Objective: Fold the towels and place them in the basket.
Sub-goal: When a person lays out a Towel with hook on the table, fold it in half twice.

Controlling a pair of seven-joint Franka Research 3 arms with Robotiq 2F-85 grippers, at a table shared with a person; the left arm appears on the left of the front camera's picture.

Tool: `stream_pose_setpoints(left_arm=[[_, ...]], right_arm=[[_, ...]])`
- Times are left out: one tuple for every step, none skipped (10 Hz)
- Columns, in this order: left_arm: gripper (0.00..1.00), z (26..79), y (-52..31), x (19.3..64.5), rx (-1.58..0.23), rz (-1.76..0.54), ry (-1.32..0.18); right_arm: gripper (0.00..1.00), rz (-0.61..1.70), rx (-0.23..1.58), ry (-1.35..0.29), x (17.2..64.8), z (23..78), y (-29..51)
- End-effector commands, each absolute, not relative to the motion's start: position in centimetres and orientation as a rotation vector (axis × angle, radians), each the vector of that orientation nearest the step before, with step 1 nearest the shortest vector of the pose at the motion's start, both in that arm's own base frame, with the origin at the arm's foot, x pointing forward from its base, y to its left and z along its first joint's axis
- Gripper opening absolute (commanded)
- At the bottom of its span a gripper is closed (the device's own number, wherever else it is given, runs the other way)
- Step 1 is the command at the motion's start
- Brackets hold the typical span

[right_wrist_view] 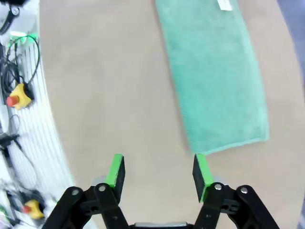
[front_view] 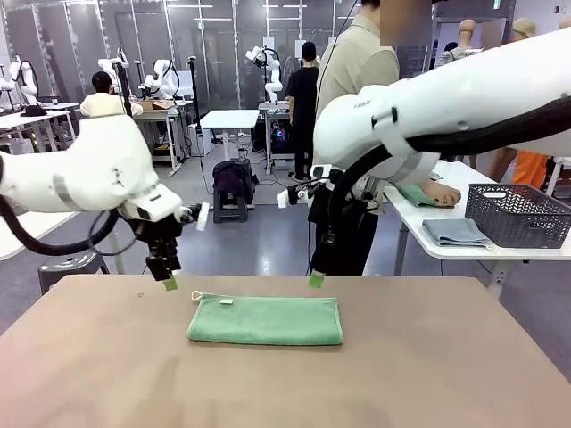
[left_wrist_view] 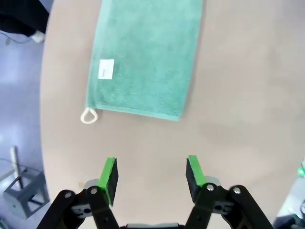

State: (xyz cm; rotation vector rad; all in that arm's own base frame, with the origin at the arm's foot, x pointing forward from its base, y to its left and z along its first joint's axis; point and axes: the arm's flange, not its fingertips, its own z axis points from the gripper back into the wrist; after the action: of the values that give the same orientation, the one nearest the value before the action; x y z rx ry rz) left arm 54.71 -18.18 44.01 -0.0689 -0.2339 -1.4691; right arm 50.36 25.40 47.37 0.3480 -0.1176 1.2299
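**Green towel lies folded crosswise; both tools hang spread and empty**

The mint green towel [front_view: 265,321] lies flat in the middle of the brown bench [front_view: 89,374], folded into a long strip. From the front its long axis runs from 9 o'clock to 3 o'clock. Its white loop [front_view: 196,295] pokes out of the far-left corner, at about 10 o'clock.

The left tool [front_view: 169,283] hangs just off that corner at 10 o'clock. The right tool [front_view: 316,280] hangs at about 1 o'clock, near the far-right corner. Neither touches the cloth.

The dark grey basket [front_view: 517,216] sits well apart at 2 o'clock, on a white side bench [front_view: 464,254]. I cannot make out what is in it from this angle. A folded grey-blue cloth [front_view: 455,232] lies just beside it.

The wrist views show what the front view does not. Each tool's green pads [left_wrist_view: 109,179] stand wide apart with bare bench between them. The left wrist view also shows a white label [left_wrist_view: 106,69] on the towel near the loop end, and the right wrist view shows the plain opposite end.
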Motion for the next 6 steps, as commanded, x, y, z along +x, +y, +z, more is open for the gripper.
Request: stream_pose_setpoints(left_arm=[[0.73,44.9,-14.4,53.4,-0.181,-1.482,-0.28],[0.73,44.9,-13.2,53.6,-0.251,-1.491,-0.333],[0.73,44.7,-12.1,53.6,-0.312,-1.508,-0.409],[0.73,44.4,-10.9,53.6,-0.383,-1.51,-0.48],[0.73,44.1,-9.6,53.6,-0.431,-1.498,-0.53],[0.73,43.7,-8.1,53.5,-0.486,-1.472,-0.577]], right_arm=[[0.72,0.94,0.485,-0.129,48.7,46.8,23.4],[0.72,0.824,0.501,-0.136,48.5,46.6,22.6],[0.72,0.756,0.545,-0.181,48.1,46.4,22.1],[0.72,0.713,0.587,-0.217,47.8,46.0,21.6],[0.72,0.675,0.614,-0.228,47.7,45.5,21.0],[0.72,0.649,0.66,-0.232,47.5,44.7,20.3]])
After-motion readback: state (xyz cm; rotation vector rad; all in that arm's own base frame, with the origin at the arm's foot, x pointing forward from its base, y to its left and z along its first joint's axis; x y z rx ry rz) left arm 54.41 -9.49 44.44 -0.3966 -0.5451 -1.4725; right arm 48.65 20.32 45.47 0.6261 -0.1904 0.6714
